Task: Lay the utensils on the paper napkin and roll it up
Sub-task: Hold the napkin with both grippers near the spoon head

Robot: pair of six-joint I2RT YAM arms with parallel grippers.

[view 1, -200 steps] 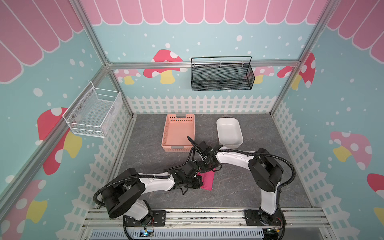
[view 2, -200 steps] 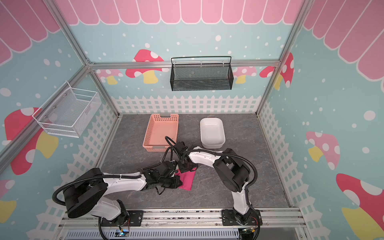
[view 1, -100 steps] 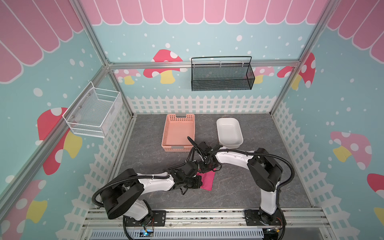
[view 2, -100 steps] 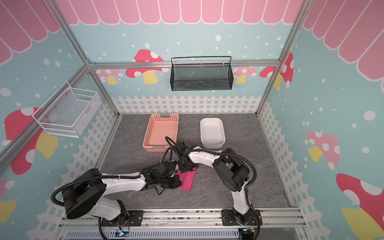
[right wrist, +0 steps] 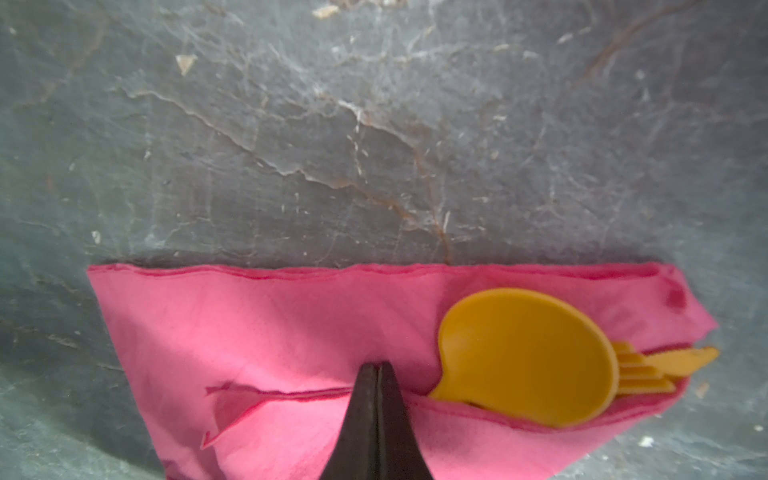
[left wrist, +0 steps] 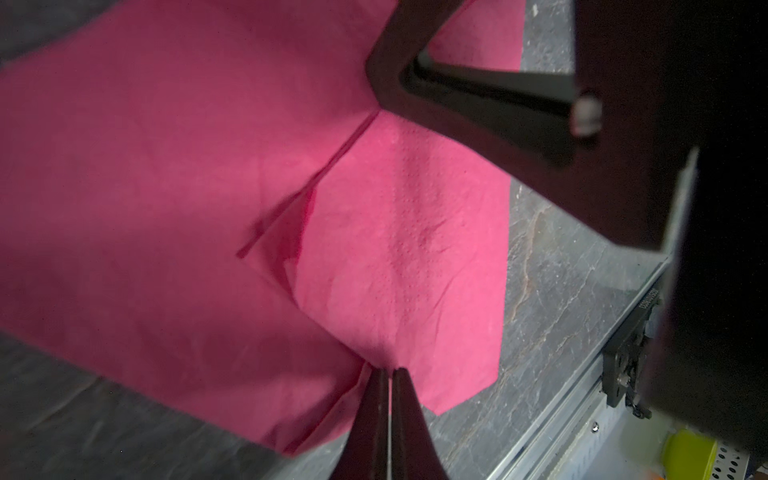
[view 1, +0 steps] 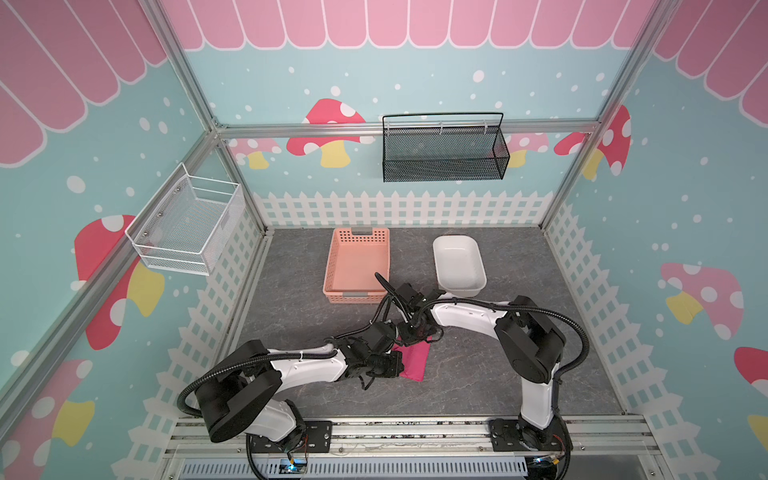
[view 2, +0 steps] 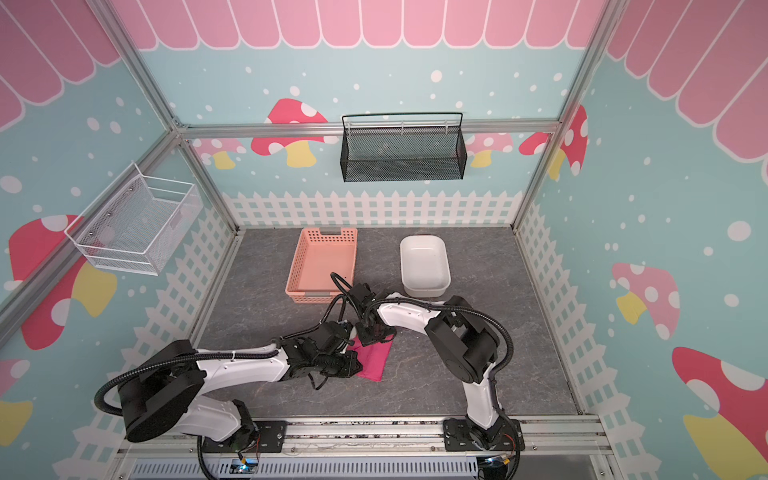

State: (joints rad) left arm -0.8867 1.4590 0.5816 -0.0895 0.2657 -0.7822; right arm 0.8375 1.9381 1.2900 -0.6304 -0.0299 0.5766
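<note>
The paper napkin [view 1: 413,361] is seen folded over on the grey marbled tabletop [view 1: 478,374], near the front edge, and is touched by both grippers. The left gripper [left wrist: 389,371] is held almost pressed together with its tips at one folded edge; whether paper is caught between them cannot be told. The right gripper [right wrist: 377,366] is pressed fully together, its tips laid on the napkin at a flap's edge. The utensils [right wrist: 523,357] are tucked inside the fold, with the spoon bowl and fork tines showing at one end. A salmon basket [view 1: 357,266] and a white tub [view 1: 459,266] are set behind. The walls are printed with mushrooms and a picket fence. Small print on a rail bracket [left wrist: 648,299] cannot be read.
</note>
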